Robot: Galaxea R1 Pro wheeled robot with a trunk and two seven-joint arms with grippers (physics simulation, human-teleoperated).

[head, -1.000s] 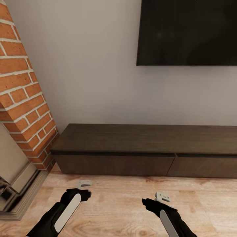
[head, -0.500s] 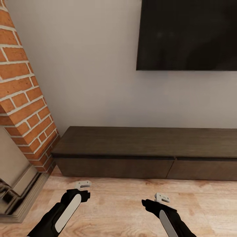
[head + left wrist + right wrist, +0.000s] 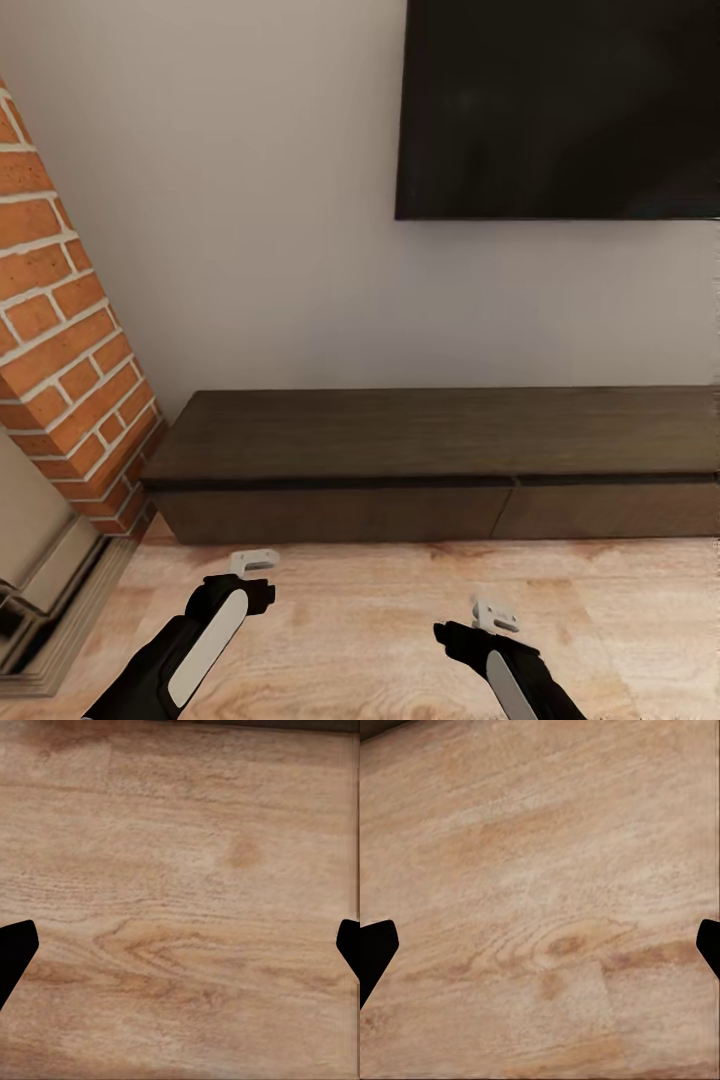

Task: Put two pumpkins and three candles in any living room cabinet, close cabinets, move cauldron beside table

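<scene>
Wood floor runs to a grey wall with a dark screen mounted above and a brick fireplace at left. The cabinet sits low against the wall under the screen, both fronts closed, top bare. Left gripper and right gripper hang over the floor before it, fingers spread, holding nothing.

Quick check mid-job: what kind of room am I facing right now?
Most likely a living room: a large black flat screen hangs on the pale wall above a low, long dark-brown wooden cabinet with its fronts shut, a red brick fireplace surround stands to the left, and the floor is light wood planks.
</scene>
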